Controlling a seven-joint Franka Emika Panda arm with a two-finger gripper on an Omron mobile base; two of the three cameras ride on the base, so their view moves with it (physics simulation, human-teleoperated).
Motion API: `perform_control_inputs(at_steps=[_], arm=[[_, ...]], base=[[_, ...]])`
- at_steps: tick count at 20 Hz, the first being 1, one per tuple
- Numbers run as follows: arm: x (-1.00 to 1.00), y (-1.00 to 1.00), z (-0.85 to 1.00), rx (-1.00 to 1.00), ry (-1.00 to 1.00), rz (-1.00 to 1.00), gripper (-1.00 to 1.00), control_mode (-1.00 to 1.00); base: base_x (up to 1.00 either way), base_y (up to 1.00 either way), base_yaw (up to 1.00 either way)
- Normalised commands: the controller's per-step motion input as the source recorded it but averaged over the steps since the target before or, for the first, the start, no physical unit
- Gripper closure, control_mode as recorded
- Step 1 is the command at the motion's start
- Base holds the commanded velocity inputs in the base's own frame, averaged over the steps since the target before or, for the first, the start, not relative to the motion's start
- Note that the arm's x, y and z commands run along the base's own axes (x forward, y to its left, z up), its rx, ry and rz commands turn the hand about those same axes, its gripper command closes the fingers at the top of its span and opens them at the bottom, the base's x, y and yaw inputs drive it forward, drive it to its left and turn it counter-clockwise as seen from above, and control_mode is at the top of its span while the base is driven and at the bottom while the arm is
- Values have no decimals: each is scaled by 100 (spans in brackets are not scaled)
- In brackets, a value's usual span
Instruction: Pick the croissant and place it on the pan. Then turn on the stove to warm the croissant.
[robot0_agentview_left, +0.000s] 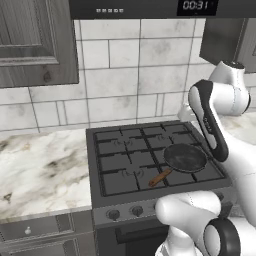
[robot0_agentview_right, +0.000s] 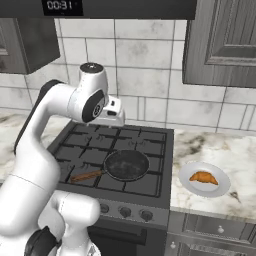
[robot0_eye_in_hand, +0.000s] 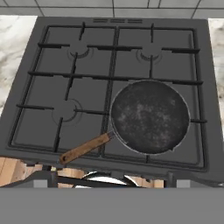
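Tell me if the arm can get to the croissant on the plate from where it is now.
Probably yes. The croissant lies uncovered on the plate, on the counter right of the stove, with nothing standing between. The tool is above the stove's front edge.

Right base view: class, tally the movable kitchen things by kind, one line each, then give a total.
Pan: 1
Plate: 1
Croissant: 1
Total: 3

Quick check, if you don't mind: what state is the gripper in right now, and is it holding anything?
Gripper: cannot be told whether open or shut. It holds no croissant, which lies on the white plate; the pan is empty.
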Motion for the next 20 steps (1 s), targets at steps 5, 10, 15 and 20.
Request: perform_control_inputs(at_steps=[5, 10, 15, 20], arm=[[-25, -26, -4, -2, 0, 0, -100, -100], [-16, -14, -11, -2, -3, -2, -100, -100], [-16, 0, -12, 0, -7, -17, -100, -100], [-33, 0, -4, 0, -11, -18, -100, -100]], base=[[0, 0, 0], [0, 0, 0], [0, 0, 0], [0, 0, 0]])
